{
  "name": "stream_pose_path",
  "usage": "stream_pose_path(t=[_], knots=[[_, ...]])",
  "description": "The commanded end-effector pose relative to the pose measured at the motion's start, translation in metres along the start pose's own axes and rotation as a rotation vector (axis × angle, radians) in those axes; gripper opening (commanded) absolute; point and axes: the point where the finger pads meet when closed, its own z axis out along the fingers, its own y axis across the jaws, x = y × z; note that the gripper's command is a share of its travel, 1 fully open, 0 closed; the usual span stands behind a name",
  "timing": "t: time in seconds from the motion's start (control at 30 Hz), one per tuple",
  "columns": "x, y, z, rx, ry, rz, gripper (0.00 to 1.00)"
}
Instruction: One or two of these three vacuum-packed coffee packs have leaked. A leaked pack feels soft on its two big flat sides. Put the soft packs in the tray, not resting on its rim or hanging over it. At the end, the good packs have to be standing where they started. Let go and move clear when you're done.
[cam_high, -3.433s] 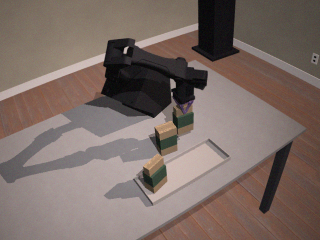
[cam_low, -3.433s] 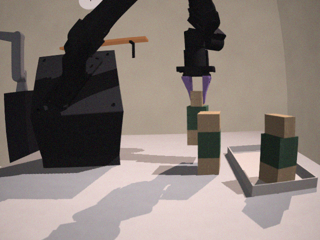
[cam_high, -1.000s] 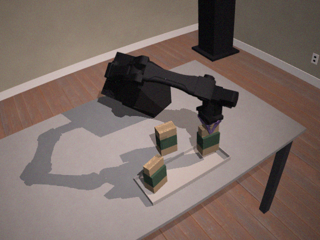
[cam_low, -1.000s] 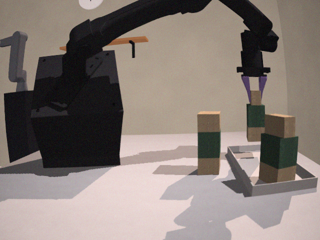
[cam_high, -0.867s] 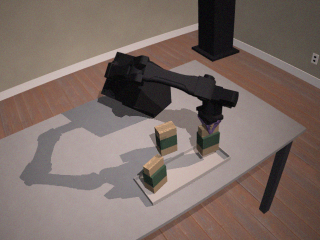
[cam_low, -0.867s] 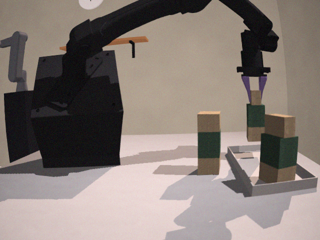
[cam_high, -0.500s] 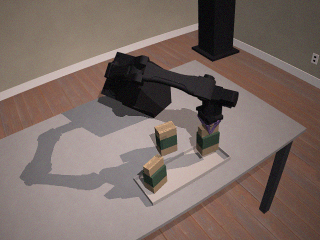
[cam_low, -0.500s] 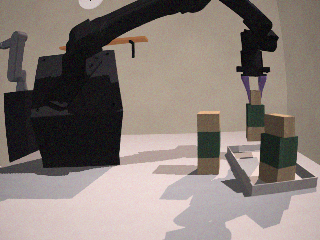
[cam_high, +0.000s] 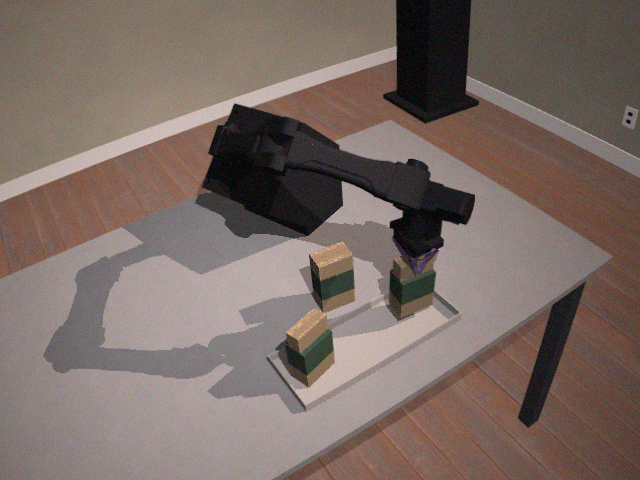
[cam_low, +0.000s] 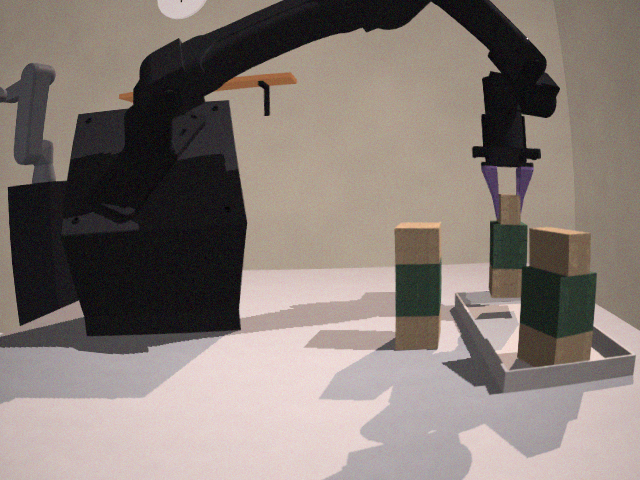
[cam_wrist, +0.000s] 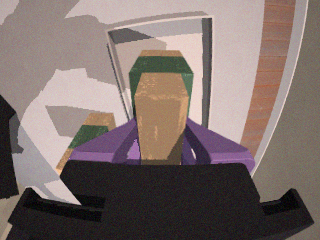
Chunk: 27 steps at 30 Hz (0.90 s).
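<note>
Now my gripper (cam_low: 508, 204) pinches soft coffee pack (cam_low: 508, 245) by its top w/ flat sides squished, over tray's (cam_low: 568, 374) far end.

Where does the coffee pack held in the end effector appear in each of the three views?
Top: held coffee pack right of centre, at the tray's far end.
Exterior: right, behind the nearer pack in the tray.
Wrist: centre, between the purple fingers.
Shared landmark: the grey tray.
</note>
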Motion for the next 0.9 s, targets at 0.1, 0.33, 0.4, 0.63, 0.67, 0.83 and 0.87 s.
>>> stream_pose_path(t=[0.1,0.33,0.4,0.63,0.67,0.83,0.87], knots=[[-0.011,0.003,0.014,0.013,-0.009,-0.020,0.26],[-0.012,-0.002,0.015,0.031,-0.020,-0.014,0.26],[-0.013,-0.005,0.015,0.036,-0.026,-0.007,0.26],[-0.012,-0.003,0.017,0.032,-0.024,-0.011,0.26],[-0.012,-0.003,0.017,0.032,-0.024,-0.011,0.26],[-0.012,-0.003,0.017,0.032,-0.025,-0.008,0.26],[-0.012,-0.003,0.017,0.032,-0.025,-0.008,0.26]])
